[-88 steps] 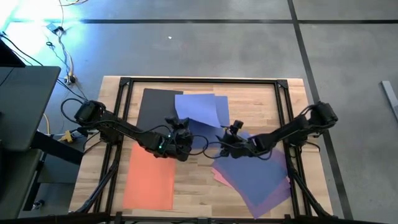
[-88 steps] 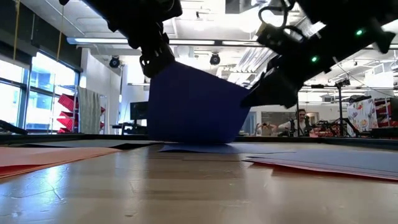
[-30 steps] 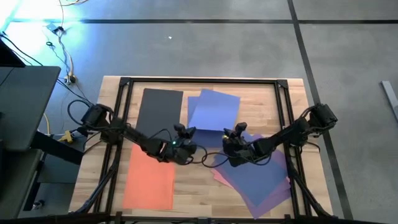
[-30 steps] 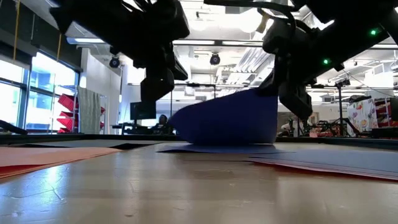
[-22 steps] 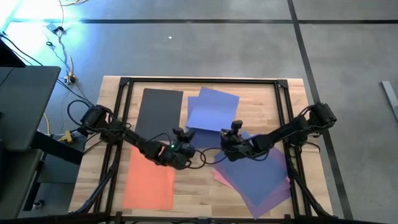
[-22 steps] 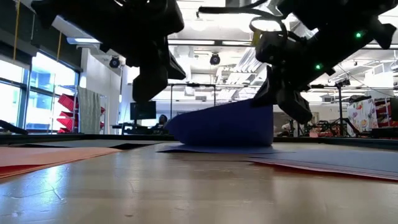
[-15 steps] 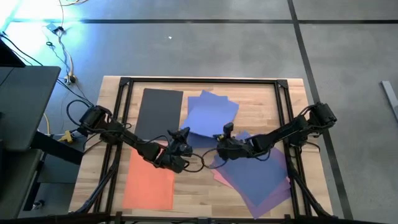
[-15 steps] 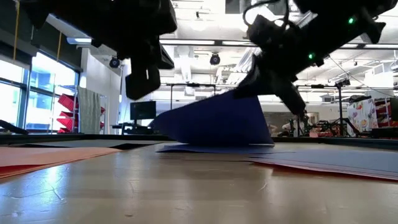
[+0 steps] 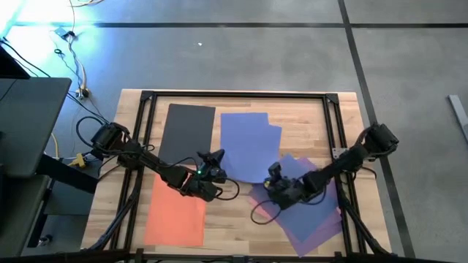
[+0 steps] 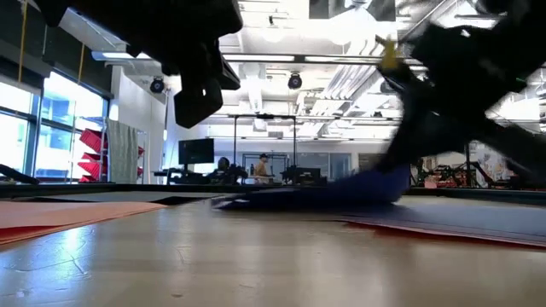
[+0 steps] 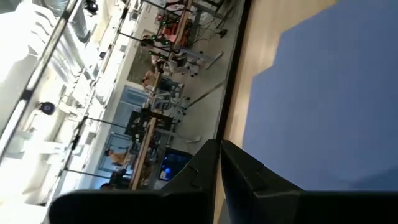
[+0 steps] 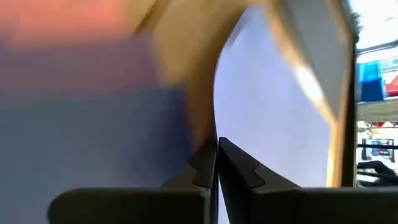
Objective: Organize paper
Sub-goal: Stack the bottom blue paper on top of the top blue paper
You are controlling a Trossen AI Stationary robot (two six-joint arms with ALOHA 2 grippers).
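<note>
- Claws first: my left claw (image 9: 216, 158) hovers near the middle of the light wooden table (image 9: 292, 109), its two dark fingers (image 11: 214, 171) pressed together with nothing between them.
- My right claw (image 9: 272, 174) sits low just beside the near right corner of the upper blue sheet, fingers (image 12: 217, 165) also pressed together; I cannot tell whether any paper edge is caught there.
- Between and beyond the two claws lie two overlapping blue rectangular paper sheets (image 9: 247, 142), roughly square to the table; the lower one peeks out at the far right edge.
- In the low view the blue paper (image 10: 316, 194) lies nearly flat, with its right end curled up a little by my right arm.
- Left of the blue pair, a dark grey rectangular paper sheet (image 9: 186, 131) lies flat, its long edge just beside theirs.
- Nearer the front on the left, an orange rectangular paper sheet (image 9: 175, 215) lies flat, partly under my left arm.
- On the right, a purple rectangular paper sheet (image 9: 311, 208) lies turned at an angle under my right arm.
- A pink paper sheet (image 9: 257, 206) shows only as a thin strip from beneath the purple one's left edge.
- A black metal frame (image 9: 234, 95) runs around the table's working area.
</note>
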